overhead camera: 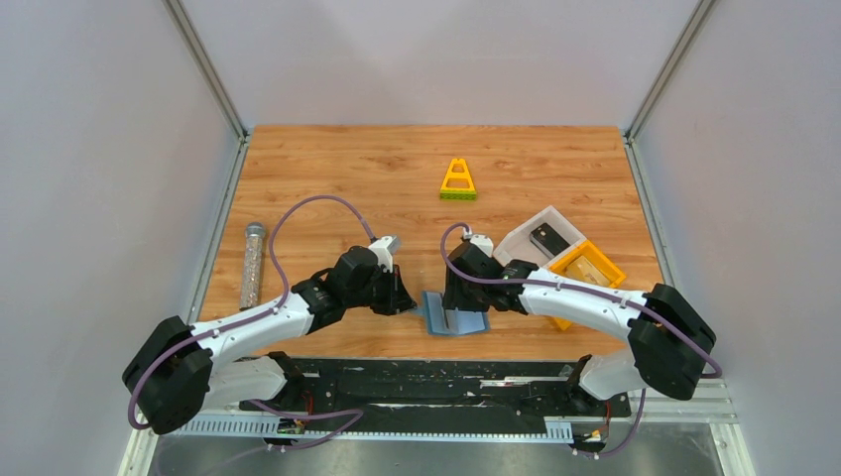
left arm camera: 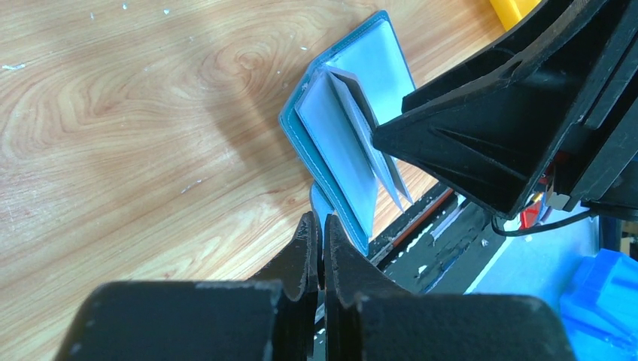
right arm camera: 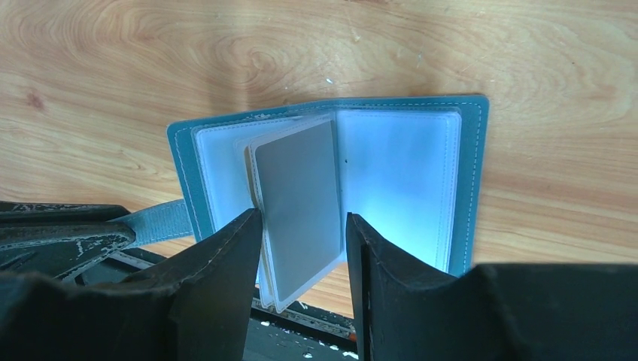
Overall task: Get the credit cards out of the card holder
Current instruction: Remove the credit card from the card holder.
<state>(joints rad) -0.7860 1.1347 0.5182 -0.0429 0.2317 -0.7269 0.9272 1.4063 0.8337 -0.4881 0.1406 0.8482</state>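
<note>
A: Fingers first?
B: The left gripper [left arm camera: 322, 252] is clenched on the tab [right arm camera: 154, 222]. The right gripper [right arm camera: 302, 219] is spread, straddling a grey card [right arm camera: 297, 177] without gripping it.
A: Which step?
B: Extraction, I'd judge. Next it should close on the card, then pull along its length.
A: And the holder?
B: The holder [right arm camera: 399, 173] is held open just above the table [right arm camera: 113, 60] at the near edge. Its long axis runs left-right with the tab pointing left, and the card's long axis runs near-far.

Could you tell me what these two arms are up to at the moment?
The left claw is shut on the small tab of the flat slate-blue bifold card holder, which is held open just above the wooden table. The right claw hangs open around a raised grey leaf, not yet gripping it.
</note>
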